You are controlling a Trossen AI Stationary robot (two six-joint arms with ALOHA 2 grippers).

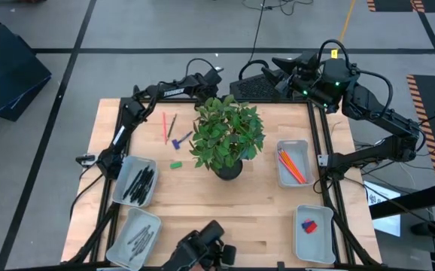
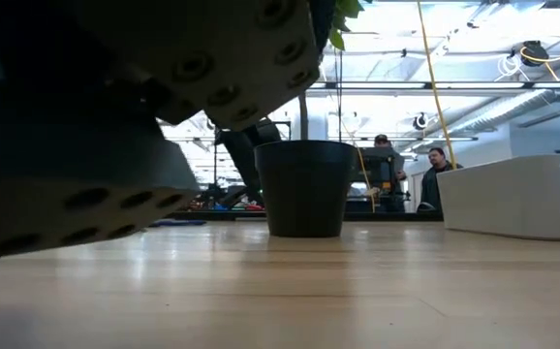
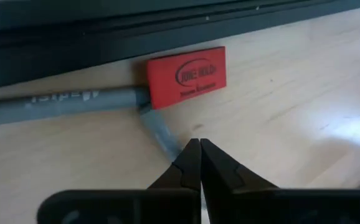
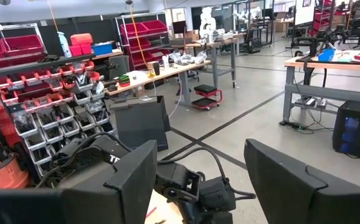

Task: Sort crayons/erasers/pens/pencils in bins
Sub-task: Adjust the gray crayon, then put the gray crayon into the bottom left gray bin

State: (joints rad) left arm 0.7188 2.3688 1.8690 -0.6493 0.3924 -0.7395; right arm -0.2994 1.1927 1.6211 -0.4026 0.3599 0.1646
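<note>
Right up at the lens, the left gripper (image 3: 200, 142) has its two dark fingers pinched tight together, tips low over the bare wood, and nothing is caught between them. Just ahead of those tips lies a red block (image 3: 186, 76), flat against the dark table rail. It carries an oval logo with a line of print under it, too soft to read. A grey pen (image 3: 61, 99) runs up to the block's end, and its pale lettering is also illegible.

From above, that gripper sits at the table's far edge. The bin of black pens (image 1: 136, 183) is well away from it, with a second bin (image 1: 135, 235) of greyish sticks a little further off. Left of the plant pot (image 1: 227, 168) lie a loose red pencil (image 1: 164, 126), a purple-blue eraser (image 1: 180, 141) and a green eraser (image 1: 175, 164).

The right gripper (image 4: 200, 149) waits beyond the far edge, fingers spread wide and empty. The orange pencils' bin (image 1: 293, 162) and the erasers' bin (image 1: 314, 224) are well clear of it.
</note>
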